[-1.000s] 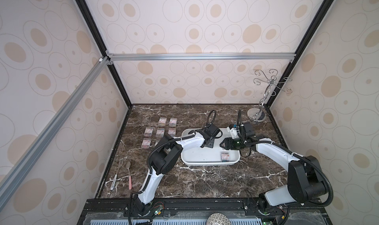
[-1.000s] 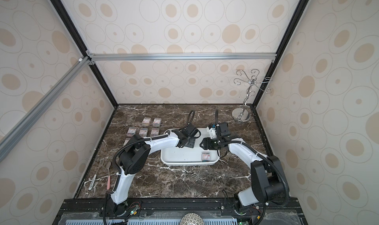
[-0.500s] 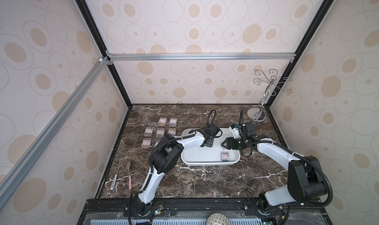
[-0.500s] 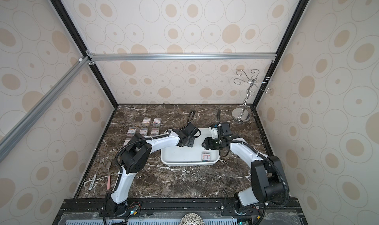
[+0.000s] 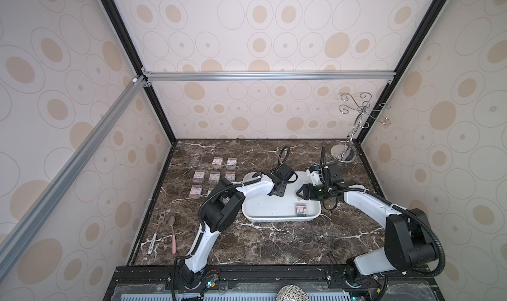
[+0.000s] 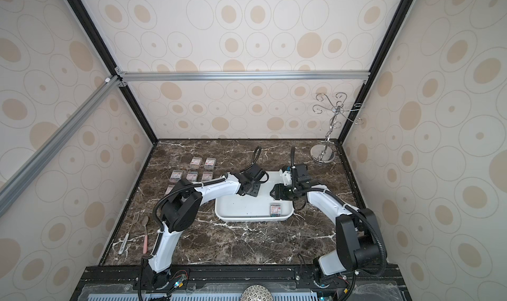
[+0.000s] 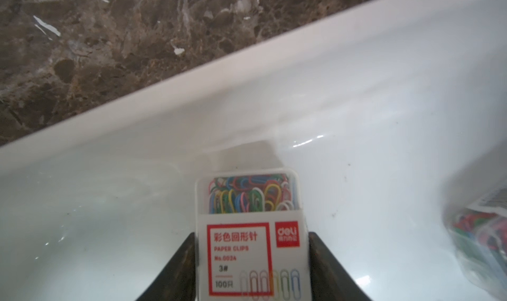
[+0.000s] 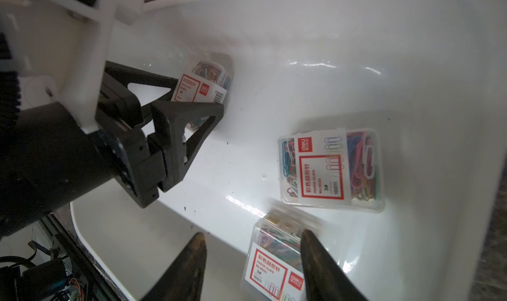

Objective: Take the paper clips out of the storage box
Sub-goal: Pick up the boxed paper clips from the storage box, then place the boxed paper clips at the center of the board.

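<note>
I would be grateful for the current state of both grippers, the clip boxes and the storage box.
left gripper: shut on the held clip box.
held clip box: clamped by its sides, closed.
right gripper: open, straddling the second clip box.
second clip box: not gripped, inside the storage box.
third clip box: lying flat, untouched.
storage box: three clip boxes inside.
removed clip boxes: flat in rows outside it.

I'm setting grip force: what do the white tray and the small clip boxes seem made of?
Storage box: probably glossy white moulded plastic, judging by soft highlights and the rounded rim; enamel or ceramic cannot be excluded. Paper clip boxes: clear rigid plastic, since coloured clips show through; their labels look like matte paper.
</note>
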`<state>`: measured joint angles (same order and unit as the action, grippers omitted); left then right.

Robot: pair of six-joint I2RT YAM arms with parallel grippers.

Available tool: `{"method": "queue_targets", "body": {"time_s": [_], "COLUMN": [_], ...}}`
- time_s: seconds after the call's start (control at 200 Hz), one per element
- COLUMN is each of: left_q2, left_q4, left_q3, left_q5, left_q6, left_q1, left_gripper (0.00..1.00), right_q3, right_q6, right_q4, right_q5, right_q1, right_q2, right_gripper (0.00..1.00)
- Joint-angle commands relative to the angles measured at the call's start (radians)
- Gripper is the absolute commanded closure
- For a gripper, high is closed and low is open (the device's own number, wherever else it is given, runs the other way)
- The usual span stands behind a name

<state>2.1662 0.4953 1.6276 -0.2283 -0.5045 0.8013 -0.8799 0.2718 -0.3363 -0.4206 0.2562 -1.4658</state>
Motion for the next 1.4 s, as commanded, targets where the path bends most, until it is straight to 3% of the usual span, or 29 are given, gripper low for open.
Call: {"method": "queue_targets", "body": {"time_s": [0.0, 0.235, 0.585, 1.005, 1.396], "left_q2": [-0.076, -0.139, -0.201, -0.215, -0.118], "left_q4": [0.044, 0.077, 0.165, 0.184, 0.163], "left_q3": [0.048, 0.069, 0.127, 0.203, 0.266], "left_q5": [-0.006, 0.074, 0.046, 0.051, 0.078], "left_q6": [0.04, 0.112, 0.182, 0.247, 0.307], "left_q1": [-0.013, -0.027, -0.094, -0.248, -0.414], "left_gripper": [0.42, 0.42, 0.42, 0.42, 0.44], "right_q3": [0.019, 0.012, 0.001, -0.01, -0.021], "right_q6": [-0.01, -0.023, -0.029, -0.04, -0.063], "right_q4": [-0.017, -0.035, -0.063, -0.095, -0.137], "right_q5": [0.011, 0.019, 0.032, 0.043, 0.047], "right_q1": [-0.009, -0.019, -0.04, -0.054, -0.075], "right_q2": [0.015, 0.022, 0.042, 0.055, 0.072], "right_gripper": [0.44, 0.44, 0.44, 0.44, 0.44]}}
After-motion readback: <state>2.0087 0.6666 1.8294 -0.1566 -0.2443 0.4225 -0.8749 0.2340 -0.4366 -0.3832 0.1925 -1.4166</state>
